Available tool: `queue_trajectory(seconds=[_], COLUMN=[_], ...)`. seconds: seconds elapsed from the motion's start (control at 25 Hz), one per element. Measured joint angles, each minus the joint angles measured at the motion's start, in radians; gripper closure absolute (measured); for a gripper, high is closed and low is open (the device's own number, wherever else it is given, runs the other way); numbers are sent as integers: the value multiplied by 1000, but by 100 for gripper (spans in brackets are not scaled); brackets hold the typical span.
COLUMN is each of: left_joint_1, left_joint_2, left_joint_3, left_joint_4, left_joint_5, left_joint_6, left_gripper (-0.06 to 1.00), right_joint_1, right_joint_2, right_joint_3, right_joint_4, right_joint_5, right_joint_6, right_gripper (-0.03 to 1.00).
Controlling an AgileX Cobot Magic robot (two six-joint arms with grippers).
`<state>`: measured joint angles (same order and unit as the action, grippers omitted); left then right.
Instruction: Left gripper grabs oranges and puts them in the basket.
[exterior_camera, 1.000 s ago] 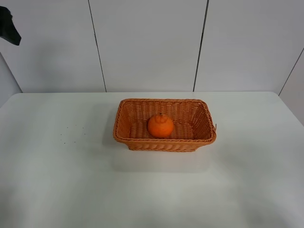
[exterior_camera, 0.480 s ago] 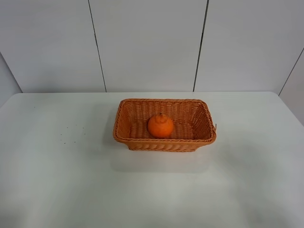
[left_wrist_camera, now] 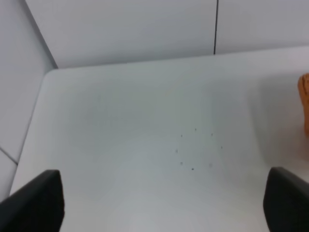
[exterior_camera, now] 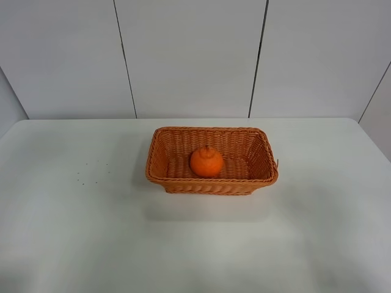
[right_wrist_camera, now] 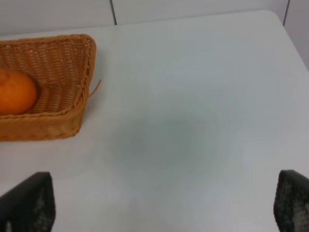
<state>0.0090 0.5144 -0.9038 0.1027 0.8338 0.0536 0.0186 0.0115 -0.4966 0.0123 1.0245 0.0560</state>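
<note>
The orange [exterior_camera: 206, 162] sits inside the basket [exterior_camera: 211, 184], on the basket's floor, a little to one side of the middle. Its bumpy top points up. The basket stands on the white worktop [exterior_camera: 73, 232], near the back wall.

The left pincer [left_wrist_camera: 159, 203] is spread wide. Only its two black finger tips [left_wrist_camera: 36, 203] show, one at each side of the left wrist picture, with nothing between them but bare worktop. It holds nothing. Some tiny dark specks [left_wrist_camera: 193, 150] lie on the worktop just ahead of it. A small bit of the basket's edge [left_wrist_camera: 303, 104] peeks in far off to one side of the left pincer, so the basket and the orange are well apart from it.

The right pincer [right_wrist_camera: 164, 205] is spread wide too, and it is empty. The basket [right_wrist_camera: 58, 121] with the orange [right_wrist_camera: 16, 92] in it lies ahead of it and off to one side, not touching it. A loose wicker strand [right_wrist_camera: 94, 87] sticks out from the basket's corner.

Neither pincer shows in the high picture.
</note>
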Motion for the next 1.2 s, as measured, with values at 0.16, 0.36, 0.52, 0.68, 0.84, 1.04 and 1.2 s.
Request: queue_trajectory(seconds=[0.16, 0.36, 0.52, 0.68, 0.84, 1.04, 1.2], left_joint_1=[0, 0, 0, 0, 0, 0, 0], left_joint_2=[-101, -224, -310, -343, -344, -343, -343], left_joint_3=[43, 97, 143, 186, 241, 352, 384], left_joint_4=[0, 0, 0, -1, -9, -34, -27], left_joint_5=[-1, -1, 17, 86, 115, 118, 121], left_joint_6=[-15, -23, -25, -30, -32, -32, -38], left_gripper=[2, 2, 2, 2, 2, 2, 2], right_joint_1=[0, 0, 0, 0, 0, 0, 0], right_joint_2=[0, 0, 0, 0, 0, 0, 0], right_joint_3=[0, 0, 0, 0, 0, 0, 0], right_joint_4=[0, 0, 0, 0, 0, 0, 0], right_joint_5=[0, 0, 0, 0, 0, 0, 0], right_joint_6=[0, 0, 0, 0, 0, 0, 0], right_gripper=[27, 27, 27, 27, 27, 27, 27])
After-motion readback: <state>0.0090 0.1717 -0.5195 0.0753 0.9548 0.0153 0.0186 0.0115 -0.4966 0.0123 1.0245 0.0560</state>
